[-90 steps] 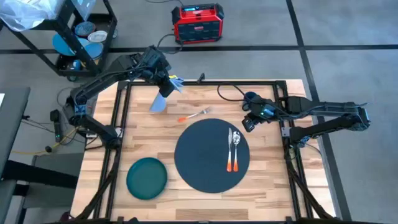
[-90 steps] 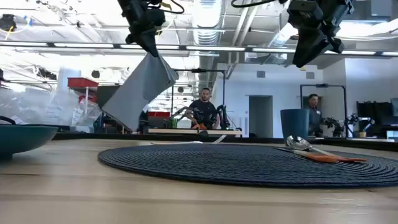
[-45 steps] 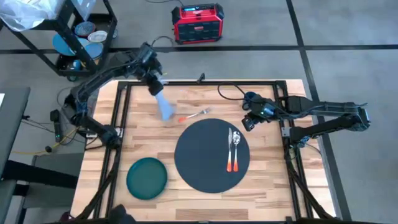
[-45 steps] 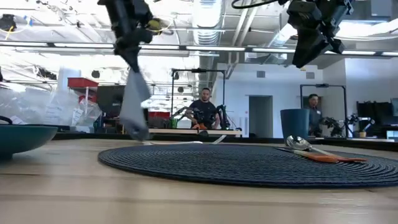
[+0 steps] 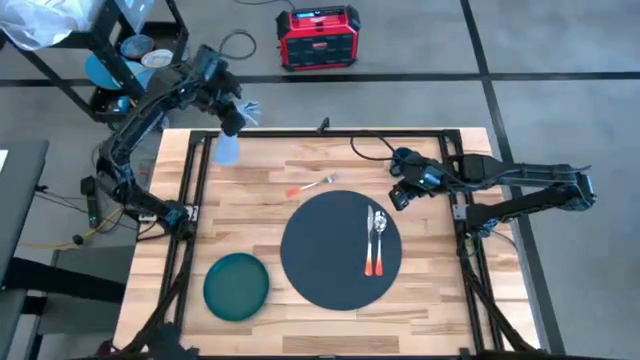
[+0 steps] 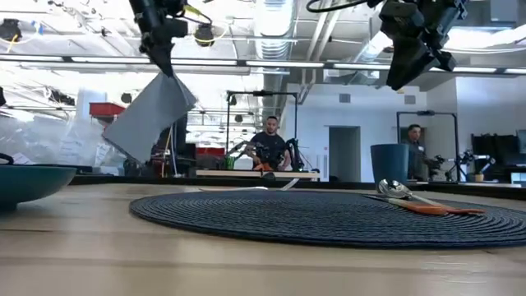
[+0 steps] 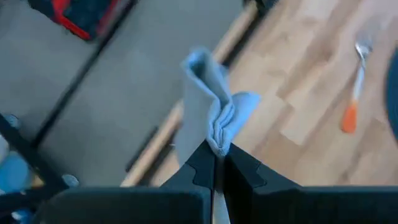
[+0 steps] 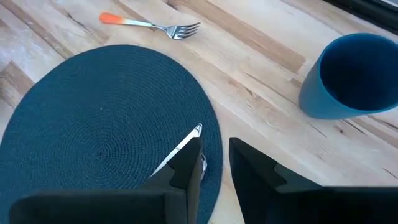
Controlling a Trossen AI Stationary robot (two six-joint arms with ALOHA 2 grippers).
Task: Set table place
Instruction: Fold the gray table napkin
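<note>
The left hand (image 5: 228, 113) hangs above the desk's (image 5: 260, 222) far left corner, pinching a light blue cloth (image 7: 208, 115) that dangles from it. The right hand (image 8: 213, 158), fingers slightly apart and holding nothing, hovers by the blue cup (image 8: 348, 76). The round dark mat (image 5: 341, 249) lies mid-desk, bearing a spoon (image 5: 376, 240); the green plate (image 5: 236, 286) sits empty.

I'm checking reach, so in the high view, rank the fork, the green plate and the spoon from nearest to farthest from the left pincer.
Measured from the left pincer, at the table's far left corner:
1. Fork, on bare wood beyond the mat.
2. Green plate, near left corner.
3. Spoon, on the mat's right side.
</note>
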